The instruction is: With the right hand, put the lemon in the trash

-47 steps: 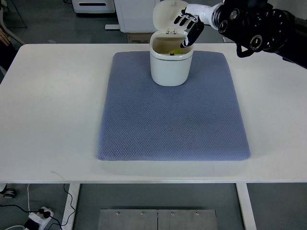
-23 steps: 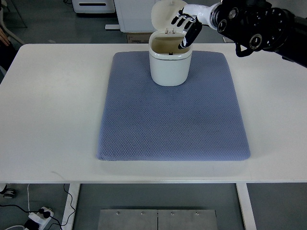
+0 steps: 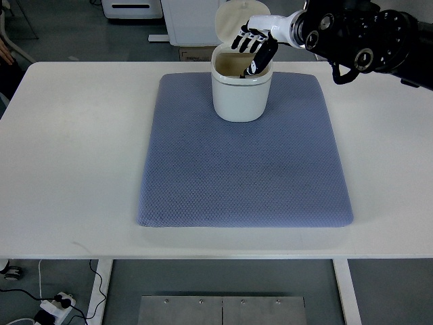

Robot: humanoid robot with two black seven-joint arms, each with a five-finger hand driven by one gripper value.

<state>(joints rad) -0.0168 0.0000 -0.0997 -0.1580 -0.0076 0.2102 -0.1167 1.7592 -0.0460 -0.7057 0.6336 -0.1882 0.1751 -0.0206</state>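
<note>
A white trash bin point(image 3: 241, 95) stands at the far middle of the blue mat point(image 3: 243, 156), its lid point(image 3: 237, 19) tipped open at the back. My right hand point(image 3: 252, 47) hangs over the bin's mouth, fingers spread and holding nothing. The lemon does not show in the bin's opening; the hand covers part of it. The left arm is out of view.
The mat lies on a white table point(image 3: 67, 149). The right arm point(image 3: 358, 34) reaches in from the far right edge. White furniture and a cardboard box point(image 3: 193, 51) stand behind the table.
A second ago a yellow bit showed inside the bin; it no longer shows. The right hand has shifted a little left, further over the bin's opening.
</note>
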